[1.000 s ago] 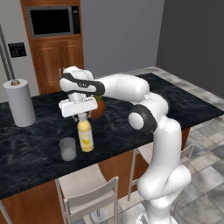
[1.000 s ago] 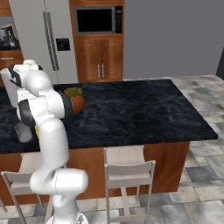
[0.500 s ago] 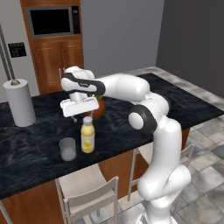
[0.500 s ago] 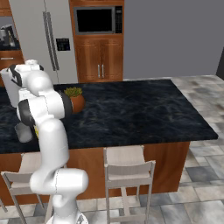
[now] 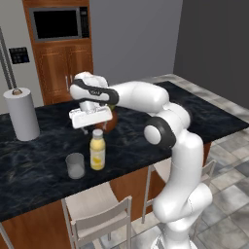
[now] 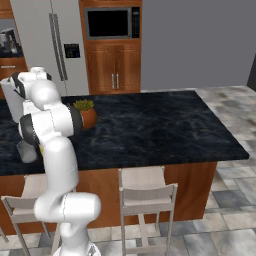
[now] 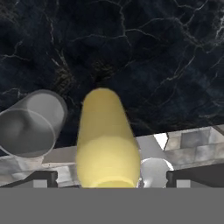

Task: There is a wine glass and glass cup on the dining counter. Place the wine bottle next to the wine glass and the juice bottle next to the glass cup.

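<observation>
The juice bottle (image 5: 97,150), pale yellow with a whitish cap, stands upright on the black dining counter (image 5: 194,116) near its front edge. Just to its left stands the glass cup (image 5: 75,165), a short space away. My gripper (image 5: 96,127) hovers right above the bottle's cap, open, its fingers clear of the bottle. In the hand view the juice bottle (image 7: 107,140) rises between the spread tips of the gripper (image 7: 114,181), and the glass cup (image 7: 30,124) lies left of it. From the right base view my arm hides most of the juice bottle. The wine bottle and wine glass are out of view.
A tall white paper-towel roll (image 5: 22,114) stands at the counter's back left. A potted plant (image 6: 86,114) sits behind my hand. Stools (image 5: 97,214) are tucked under the counter's front edge (image 6: 145,190). Wooden cabinets with a microwave (image 5: 58,23) are beyond.
The gripper has opened and let go of the juice bottle, then lifted a little above its cap. The bottle stays upright beside the glass cup.
</observation>
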You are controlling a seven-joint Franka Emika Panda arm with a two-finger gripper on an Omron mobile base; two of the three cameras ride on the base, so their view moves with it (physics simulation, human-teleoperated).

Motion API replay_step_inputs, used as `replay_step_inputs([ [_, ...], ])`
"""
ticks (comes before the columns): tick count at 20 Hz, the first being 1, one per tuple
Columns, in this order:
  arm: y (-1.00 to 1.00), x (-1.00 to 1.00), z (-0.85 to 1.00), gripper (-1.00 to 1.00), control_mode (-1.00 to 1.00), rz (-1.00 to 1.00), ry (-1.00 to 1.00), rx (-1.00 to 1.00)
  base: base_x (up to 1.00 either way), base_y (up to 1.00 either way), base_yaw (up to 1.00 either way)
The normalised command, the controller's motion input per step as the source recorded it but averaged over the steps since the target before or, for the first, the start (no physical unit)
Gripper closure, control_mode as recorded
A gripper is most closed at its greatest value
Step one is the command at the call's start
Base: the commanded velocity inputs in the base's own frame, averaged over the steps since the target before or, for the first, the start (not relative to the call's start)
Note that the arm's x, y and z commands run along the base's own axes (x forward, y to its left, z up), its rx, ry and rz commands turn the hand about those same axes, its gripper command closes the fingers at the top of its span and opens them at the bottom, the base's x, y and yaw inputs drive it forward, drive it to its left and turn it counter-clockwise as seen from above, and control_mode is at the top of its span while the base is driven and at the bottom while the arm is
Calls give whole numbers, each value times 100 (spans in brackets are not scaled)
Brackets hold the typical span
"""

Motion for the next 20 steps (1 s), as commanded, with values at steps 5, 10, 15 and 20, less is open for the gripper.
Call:
replay_step_inputs([
  [5,-15,-1,18,-100,-100,0,-2,0,0,0,0],
  [10,-15,-18,18,-100,-100,-1,-7,0,0,0,0],
  [15,-30,-48,6,-100,-100,-6,-21,0,0,0,0],
  [20,-27,-57,0,-100,-100,-8,-31,0,0,0,0],
])
